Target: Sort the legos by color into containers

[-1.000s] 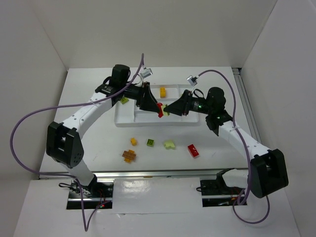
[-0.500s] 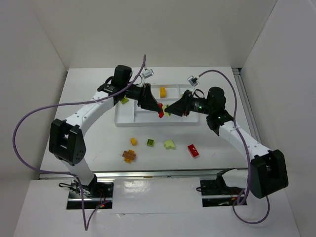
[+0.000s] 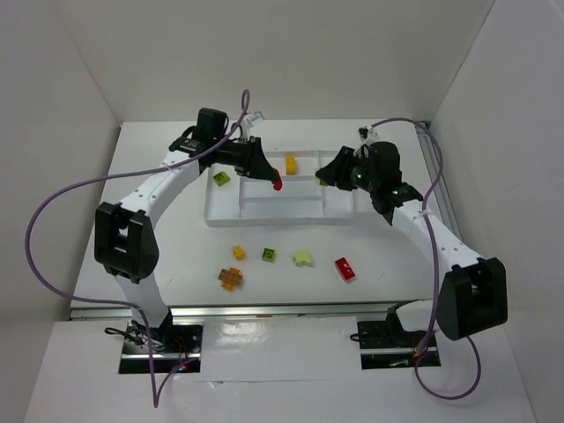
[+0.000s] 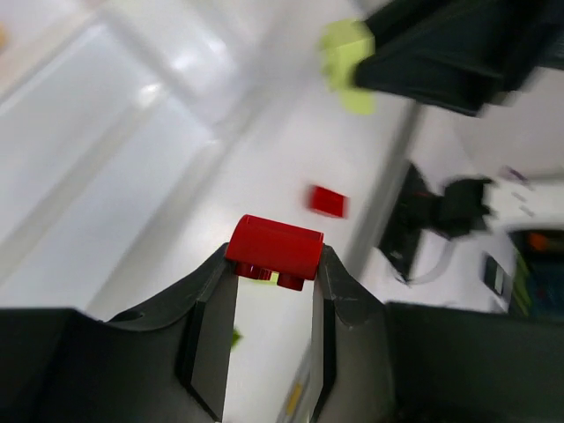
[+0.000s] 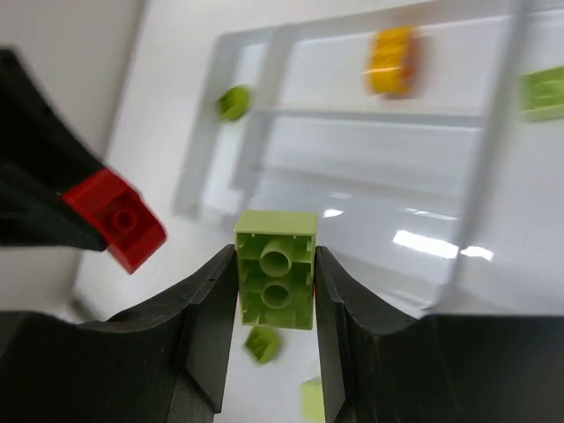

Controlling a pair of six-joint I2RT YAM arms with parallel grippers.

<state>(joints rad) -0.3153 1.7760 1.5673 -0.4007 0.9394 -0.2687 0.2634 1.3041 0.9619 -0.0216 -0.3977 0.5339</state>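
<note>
My left gripper (image 3: 274, 181) is shut on a red lego (image 3: 278, 185) and holds it above the middle of the white tray (image 3: 282, 208). In the left wrist view the red lego (image 4: 275, 250) sits between the fingertips. My right gripper (image 3: 321, 178) is shut on a pale green lego (image 5: 275, 269) and holds it above the tray's right part. A yellow lego (image 3: 290, 164) lies in a back compartment. A green lego (image 3: 219, 178) lies in the left compartment. Another pale green lego (image 5: 545, 88) lies in a right compartment.
Loose legos lie on the table in front of the tray: an orange one (image 3: 239, 252), an orange cluster (image 3: 231, 278), a green one (image 3: 268, 255), a pale green one (image 3: 303, 258) and a red one (image 3: 345, 268). White walls stand on three sides.
Both grippers have moved apart and toward the back of the tray, each still holding its lego. The right one has drawn back to the right, the left one to the left.
</note>
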